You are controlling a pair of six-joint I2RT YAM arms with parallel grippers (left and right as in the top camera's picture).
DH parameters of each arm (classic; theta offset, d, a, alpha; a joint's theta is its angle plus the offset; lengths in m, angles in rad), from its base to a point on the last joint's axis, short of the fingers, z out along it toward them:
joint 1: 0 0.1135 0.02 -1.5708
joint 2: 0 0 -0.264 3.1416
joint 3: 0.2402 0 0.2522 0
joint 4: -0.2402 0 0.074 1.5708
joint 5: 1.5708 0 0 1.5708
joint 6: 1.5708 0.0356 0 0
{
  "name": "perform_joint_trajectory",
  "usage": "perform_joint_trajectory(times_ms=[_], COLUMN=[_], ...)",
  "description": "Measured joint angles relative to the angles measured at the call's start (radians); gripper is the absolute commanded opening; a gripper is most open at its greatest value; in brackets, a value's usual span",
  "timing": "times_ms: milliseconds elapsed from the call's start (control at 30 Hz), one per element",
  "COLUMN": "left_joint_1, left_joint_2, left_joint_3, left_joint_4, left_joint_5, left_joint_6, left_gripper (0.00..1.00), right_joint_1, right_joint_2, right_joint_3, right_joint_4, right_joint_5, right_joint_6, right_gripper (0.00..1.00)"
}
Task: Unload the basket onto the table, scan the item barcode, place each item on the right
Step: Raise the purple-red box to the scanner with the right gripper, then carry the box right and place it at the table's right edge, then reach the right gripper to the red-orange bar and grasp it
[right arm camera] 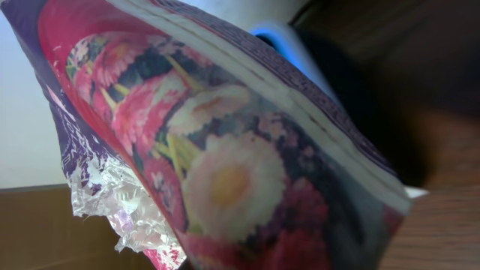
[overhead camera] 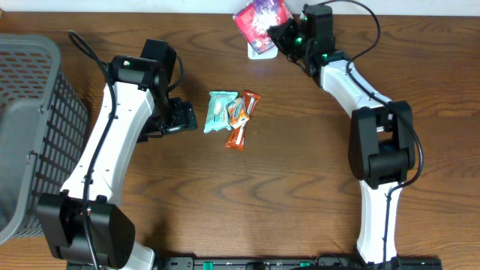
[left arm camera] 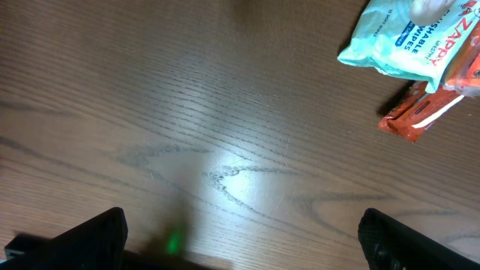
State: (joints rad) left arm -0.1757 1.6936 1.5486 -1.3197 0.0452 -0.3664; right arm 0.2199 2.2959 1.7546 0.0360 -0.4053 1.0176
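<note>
Pink-and-purple floral foil pouch (right arm camera: 225, 165) is filling the right wrist view. Right end effector (overhead camera: 283, 34) is pinching it, jaws nearly closed, at the far edge of the brown wooden tabletop (overhead camera: 300, 150), by a white blue-lit object (overhead camera: 257, 51). Left end effector (overhead camera: 182, 118) is hanging wide open, gripping nothing, just beside the teal wipes packet (overhead camera: 218, 111) and orange snack wrappers (overhead camera: 241, 120) mid-table. Grey mesh basket (overhead camera: 30, 112) is sitting far left.

Left edge cutting off basket (overhead camera: 64, 120), wipes pack (left arm camera: 405, 37) cropped at top, floral packet (right arm camera: 225, 172) blurred close-up
</note>
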Motion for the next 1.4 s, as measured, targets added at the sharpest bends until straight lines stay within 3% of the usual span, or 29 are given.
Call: perform_joint_trajectory(times_ms=[200, 400, 567, 600, 633, 733, 767, 900, 1167, 1300, 1400], left_joint_1=[0.0, 0.0, 0.0, 0.0, 0.0, 0.0, 0.0, 0.0, 0.0, 0.0, 0.0], left_joint_2=[0.0, 0.0, 0.0, 0.0, 0.0, 0.0, 0.0, 0.0, 0.0, 0.0, 0.0], left_joint_3=[0.0, 0.0, -0.001, -0.001, -0.001, -0.001, -0.001, -0.001, -0.001, -0.001, -0.001], left_joint_4=[0.0, 0.0, 0.0, 0.0, 0.0, 0.0, 0.0, 0.0, 0.0, 0.0, 0.0], left_joint_5=[0.0, 0.0, 0.0, 0.0, 0.0, 0.0, 0.0, 0.0, 0.0, 0.0, 0.0], left_joint_6=[0.0, 0.0, 0.0, 0.0, 0.0, 0.0, 0.0, 0.0, 0.0, 0.0, 0.0], left_gripper=[0.98, 0.98, 0.97, 0.98, 0.98, 0.98, 0.98, 0.98, 0.98, 0.98, 0.98], right_joint_1=[-0.105, -0.362, -0.591, -0.624, -0.654, -0.719, -0.735, -0.789, -0.812, -0.757, -0.66], right_joint_2=[-0.076, -0.304, -0.35, -0.341, -0.328, -0.282, -0.267, -0.228, -0.286, -0.412, -0.509], right_joint_3=[-0.002, 0.01, 0.021, 0.02, 0.019, 0.019, 0.018, 0.018, 0.016, 0.016, 0.018], right_joint_4=[-0.051, -0.454, -0.71, -0.751, -0.78, -0.816, -0.827, -0.869, -0.921, -1.0, -1.074], right_joint_5=[-0.071, -0.051, 0.003, 0.018, 0.032, 0.055, 0.057, 0.046, -0.095, -0.197, -0.25], right_joint_6=[-0.036, -0.18, -0.383, -0.411, -0.438, -0.502, -0.52, -0.566, -0.626, -0.711, -0.787], right_gripper=[0.01, 0.01, 0.01, 0.04, 0.17, 0.85, 0.91, 0.87, 0.88, 0.99, 0.99])
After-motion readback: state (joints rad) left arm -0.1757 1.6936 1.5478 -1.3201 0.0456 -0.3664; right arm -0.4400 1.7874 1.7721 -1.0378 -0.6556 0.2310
